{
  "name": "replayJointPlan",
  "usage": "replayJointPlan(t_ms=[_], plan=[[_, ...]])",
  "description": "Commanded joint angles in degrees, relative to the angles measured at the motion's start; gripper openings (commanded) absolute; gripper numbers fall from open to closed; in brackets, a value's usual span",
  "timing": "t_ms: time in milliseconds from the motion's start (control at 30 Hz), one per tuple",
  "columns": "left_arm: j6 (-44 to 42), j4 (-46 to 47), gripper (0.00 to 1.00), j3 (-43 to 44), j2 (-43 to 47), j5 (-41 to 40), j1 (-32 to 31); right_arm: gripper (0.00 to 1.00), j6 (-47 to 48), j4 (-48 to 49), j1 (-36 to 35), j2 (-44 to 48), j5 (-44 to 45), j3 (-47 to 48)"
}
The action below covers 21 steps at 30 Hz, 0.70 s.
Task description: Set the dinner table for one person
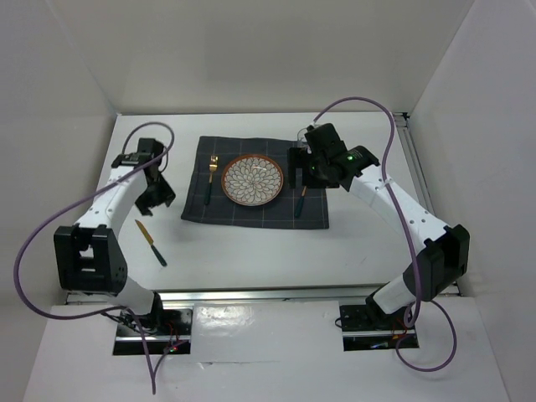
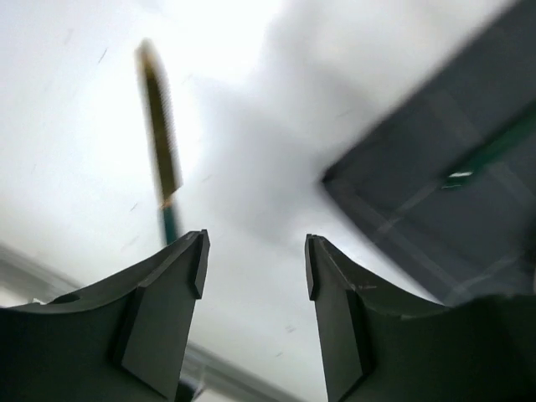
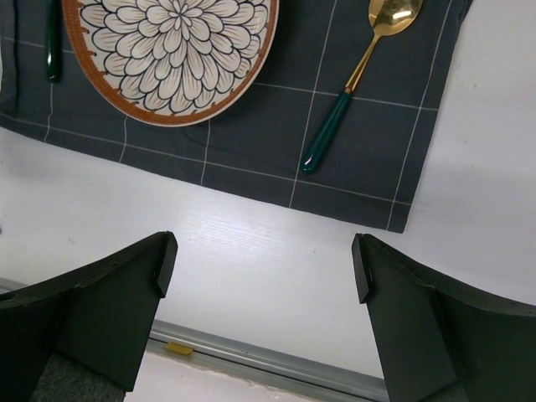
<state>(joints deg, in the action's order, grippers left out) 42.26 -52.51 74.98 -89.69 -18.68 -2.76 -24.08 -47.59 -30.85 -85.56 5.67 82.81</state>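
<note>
- The large, plain white rectangular worktop is the dinner table. It spreads ahead of both arms and carries a dark grey checked cloth as a placemat.
- A round floral plate with a brown rim sits mid-cloth, between a gold, green-handled fork and a matching spoon, as a diner would expect.
- A matching knife lies off the cloth, probably the piece left to place.
- The left gripper hovers beside the cloth's left edge, jaws apart and empty. The right gripper gapes wide, holding nothing.
</note>
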Motion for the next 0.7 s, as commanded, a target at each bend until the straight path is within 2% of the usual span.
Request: replayJointPlan(t_ms=[0,167,500,633,667], plan=[[6.1,0.6,0.67,-10.6,1.2,3.0,3.7,0.99,1.3,3.1,1.1,0.7,-1.6,-1.1],[6.8,6.5,0.67,-20.9,1.2,7.1,10.9,0.99,2.4,3.6,1.6,0.1,-1.6,-1.7],[5.6,14.1,0.66,-29.6,2.7,13.1,17.1,0.99,2.5,3.6,1.6,0.1,-2.2,-2.3],[5.6,14.7,0.52,-30.3,0.6,13.8,17.6,0.99,2.5,3.1,1.6,0.1,-2.2,-1.2],[5.6,14.7,0.42,-29.6,0.6,13.8,17.6,0.99,2.5,3.1,1.6,0.1,-1.7,-0.6]])
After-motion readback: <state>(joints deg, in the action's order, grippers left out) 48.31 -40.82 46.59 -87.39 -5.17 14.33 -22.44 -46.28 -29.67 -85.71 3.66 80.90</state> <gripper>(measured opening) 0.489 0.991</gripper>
